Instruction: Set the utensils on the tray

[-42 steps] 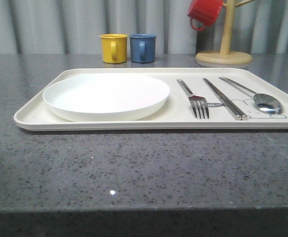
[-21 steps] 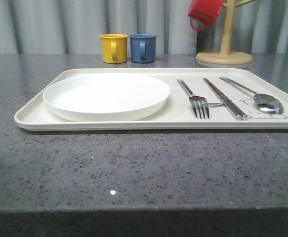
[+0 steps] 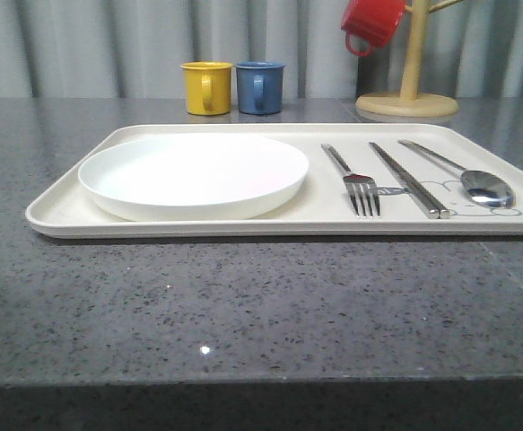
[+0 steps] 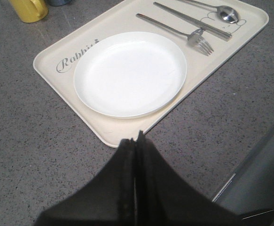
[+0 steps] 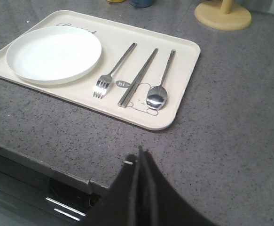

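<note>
My plate [image 3: 194, 173] covers part of the tray [image 3: 64, 211] and its "Rabbit" script. Both my left gripper [image 4: 136, 141] and right gripper [image 5: 139, 153] are pressed together, empty, their bodies cut off by the frame

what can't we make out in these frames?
- Tray: right end cut off by the front view's edge.
- "Rabbit" script: last letters hidden behind the plate, left wrist view.
- Rabbit drawing: partly covered by chopsticks and spoon, right wrist view.
</note>
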Robot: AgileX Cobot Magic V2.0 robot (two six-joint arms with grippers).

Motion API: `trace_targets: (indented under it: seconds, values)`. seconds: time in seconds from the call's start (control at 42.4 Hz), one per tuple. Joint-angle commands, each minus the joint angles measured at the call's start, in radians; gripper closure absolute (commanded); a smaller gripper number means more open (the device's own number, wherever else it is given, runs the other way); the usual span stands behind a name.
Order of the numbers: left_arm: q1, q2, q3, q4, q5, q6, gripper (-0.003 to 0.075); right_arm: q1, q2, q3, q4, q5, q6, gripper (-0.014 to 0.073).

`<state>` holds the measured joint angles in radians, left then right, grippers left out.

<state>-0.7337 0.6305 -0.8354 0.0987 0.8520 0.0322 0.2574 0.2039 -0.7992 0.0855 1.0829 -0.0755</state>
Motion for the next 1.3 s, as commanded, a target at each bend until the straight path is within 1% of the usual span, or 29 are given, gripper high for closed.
trace_targets:
  seconds: [0.0, 0.283, 0.354, 0.448, 0.495, 0.566, 0.613, 0.661, 0.778, 0.896, 1.085, 1.179, 1.227, 1.274]
  values:
    - [-0.006, -0.001, -0.026, 0.003, -0.071, -0.011, 0.0741, 0.002, 0.016, -0.019, 0.005, -0.077, 0.003, 0.0707]
    - [-0.006, -0.013, -0.023, 0.003, -0.075, -0.011, 0.0741, 0.002, 0.016, -0.019, 0.005, -0.077, 0.003, 0.0707]
    - [0.014, -0.029, -0.016, -0.003, -0.075, -0.011, 0.0741, 0.002, 0.016, -0.019, 0.005, -0.077, 0.003, 0.0707]
    - [0.070, -0.064, 0.016, 0.013, -0.084, -0.011, 0.0741, 0.002, 0.016, -0.019, 0.005, -0.077, 0.003, 0.0707]
    - [0.109, -0.091, 0.060, 0.013, -0.141, -0.011, 0.0741, 0.002, 0.016, -0.019, 0.005, -0.077, 0.003, 0.0707]
    - [0.176, -0.143, 0.151, 0.008, -0.279, -0.011, 0.0741, 0.000, 0.016, -0.019, 0.005, -0.077, 0.003, 0.0707]
    - [0.225, -0.185, 0.236, 0.006, -0.398, -0.011, 0.0741, 0.000, 0.016, -0.019, 0.005, -0.077, 0.003, 0.0707]
    - [0.282, -0.236, 0.315, -0.003, -0.491, -0.011, 0.0741, 0.000, 0.016, -0.019, 0.005, -0.077, 0.003, 0.0707]
    - [0.396, -0.349, 0.494, -0.092, -0.650, -0.011, 0.0741, 0.000, 0.016, -0.019, 0.005, -0.077, 0.003, 0.0707]
    - [0.497, -0.453, 0.647, -0.139, -0.750, -0.011, 0.0741, 0.000, 0.016, -0.019, 0.005, -0.077, 0.003, 0.0707]
    - [0.591, -0.583, 0.806, -0.157, -0.862, -0.011, 0.0741, 0.000, 0.016, -0.019, 0.005, -0.077, 0.003, 0.0707]
    - [0.624, -0.619, 0.853, -0.155, -0.933, -0.011, 0.0741, 0.000, 0.016, -0.019, 0.005, -0.077, 0.003, 0.0707]
    - [0.635, -0.633, 0.848, -0.143, -0.902, -0.011, 0.0741, 0.000, 0.016, -0.019, 0.005, -0.077, 0.003, 0.0707]
    - [0.642, -0.646, 0.851, -0.114, -0.913, -0.011, 0.0741, 0.000, 0.016, -0.019, 0.005, -0.078, 0.003, 0.0707]
